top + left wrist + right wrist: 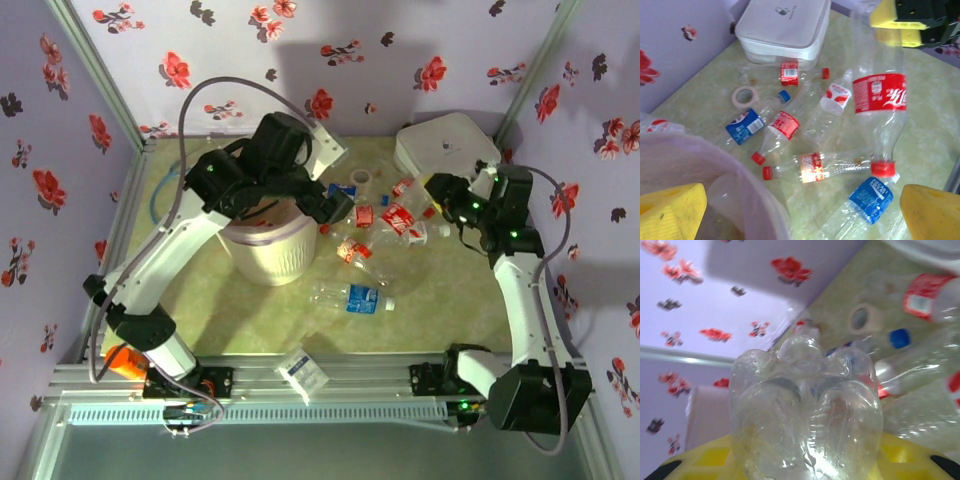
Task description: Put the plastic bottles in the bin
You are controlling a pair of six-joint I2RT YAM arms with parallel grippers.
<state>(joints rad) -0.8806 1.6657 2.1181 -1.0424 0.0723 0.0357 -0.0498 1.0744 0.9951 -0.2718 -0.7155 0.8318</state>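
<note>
One bottle point(879, 97), base pinched by right end effector point(892, 27), points cap toward bin point(715, 155); left end effector point(802, 212) spread.

Lilac walls point(400, 30) papered with red and dark flowers on three sides, aluminium corner posts point(101, 78) slanting up from the far corners, pale yellow-green marbled surface point(250, 320), silver slotted rail point(370, 373) along its near edge, soft even light, dim shadows on the far wall

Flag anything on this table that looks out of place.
Two non-bottle items stand out: a tape roll lies among the plastic bottles near the white box, and a white-blue packet sits askew at the near edge of the table.
</note>
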